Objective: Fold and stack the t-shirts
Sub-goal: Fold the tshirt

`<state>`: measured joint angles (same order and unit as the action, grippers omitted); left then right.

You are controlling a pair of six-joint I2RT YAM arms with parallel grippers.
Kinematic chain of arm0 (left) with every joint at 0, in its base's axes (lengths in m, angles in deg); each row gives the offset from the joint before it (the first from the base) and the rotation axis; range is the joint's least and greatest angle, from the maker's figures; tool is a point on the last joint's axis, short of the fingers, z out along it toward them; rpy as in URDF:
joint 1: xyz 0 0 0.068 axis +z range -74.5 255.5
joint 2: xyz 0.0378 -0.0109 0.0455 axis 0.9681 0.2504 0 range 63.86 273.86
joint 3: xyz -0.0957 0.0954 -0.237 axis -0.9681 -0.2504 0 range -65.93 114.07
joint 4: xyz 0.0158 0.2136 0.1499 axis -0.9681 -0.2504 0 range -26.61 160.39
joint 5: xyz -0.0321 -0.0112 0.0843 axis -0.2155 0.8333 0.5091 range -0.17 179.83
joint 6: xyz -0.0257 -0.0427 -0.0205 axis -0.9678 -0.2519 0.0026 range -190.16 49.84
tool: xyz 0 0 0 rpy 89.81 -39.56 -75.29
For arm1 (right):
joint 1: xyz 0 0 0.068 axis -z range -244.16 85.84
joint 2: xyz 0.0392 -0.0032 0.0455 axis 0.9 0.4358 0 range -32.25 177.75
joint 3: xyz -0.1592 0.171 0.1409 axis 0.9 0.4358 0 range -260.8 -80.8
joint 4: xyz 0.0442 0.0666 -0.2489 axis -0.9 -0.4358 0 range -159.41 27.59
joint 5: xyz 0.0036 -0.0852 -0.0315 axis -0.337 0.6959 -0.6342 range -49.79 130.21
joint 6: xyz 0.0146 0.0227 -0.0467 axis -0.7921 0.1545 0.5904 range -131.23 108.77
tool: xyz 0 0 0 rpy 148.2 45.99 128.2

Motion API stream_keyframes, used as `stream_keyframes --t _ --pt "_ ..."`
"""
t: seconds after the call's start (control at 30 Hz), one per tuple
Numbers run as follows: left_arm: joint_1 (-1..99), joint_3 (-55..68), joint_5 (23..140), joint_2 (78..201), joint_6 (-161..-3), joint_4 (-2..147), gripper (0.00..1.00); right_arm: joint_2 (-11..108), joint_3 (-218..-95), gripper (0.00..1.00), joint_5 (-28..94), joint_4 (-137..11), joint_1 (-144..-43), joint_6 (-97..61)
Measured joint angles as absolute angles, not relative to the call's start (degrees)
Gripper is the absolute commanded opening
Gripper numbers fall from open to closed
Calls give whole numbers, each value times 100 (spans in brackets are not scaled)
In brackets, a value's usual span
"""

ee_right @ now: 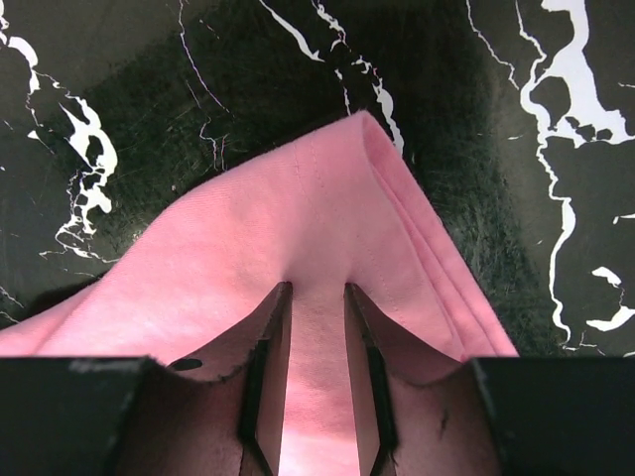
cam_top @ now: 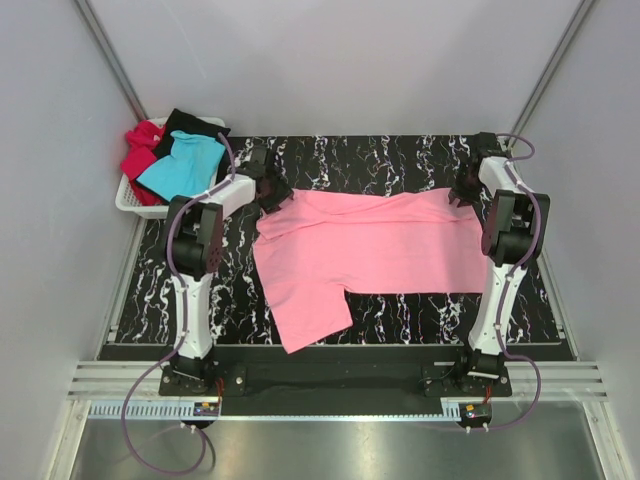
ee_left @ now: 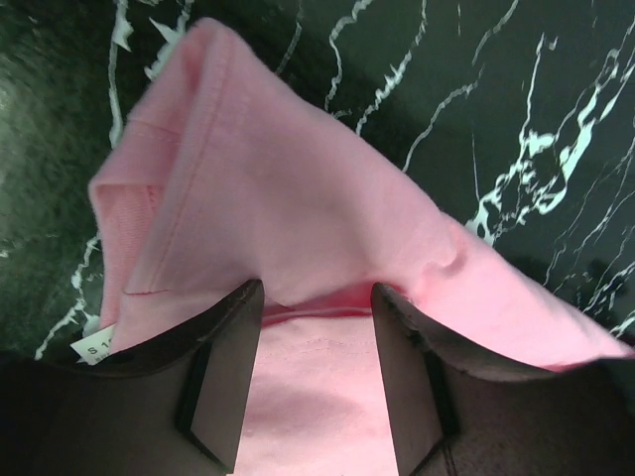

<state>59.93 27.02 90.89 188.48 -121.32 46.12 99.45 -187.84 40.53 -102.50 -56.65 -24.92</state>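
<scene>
A pink t-shirt (cam_top: 370,250) is seen spread flat across the middle of the black marbled table (cam_top: 400,160) in the top view, with one sleeve or flap hanging toward the lower left of the frame. Its upper left corner is under the left gripper (cam_top: 272,192), and its upper right corner under the right gripper (cam_top: 463,190).

In the left wrist view, the pink cloth is lying on the table below the left gripper (ee_left: 317,293). The fingers (ee_left: 223,387) are parted over a fold that shows in the gap between them. A small white label (ee_left: 94,347) is visible at the lower left of that frame, at the hem.

In the right wrist view, the right gripper (ee_right: 317,288) is over a folded corner of the same shirt. Its fingers (ee_right: 266,377) are set close together with a gap between them, and the cloth is smooth around the tips.

A white basket (cam_top: 128,203) is placed at the upper left of the top view, at the table's far corner. A turquoise t-shirt (cam_top: 185,165), a red t-shirt (cam_top: 140,155) and a black t-shirt (cam_top: 190,125) are heaped loosely in it.
</scene>
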Motion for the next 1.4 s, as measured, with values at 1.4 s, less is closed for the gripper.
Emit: stream_keyframes --t 1.4 --pt "5896 1454 9703 17086 -10786 3667 80 8196 -17444 65 4145 -10565 -5348 -2656"
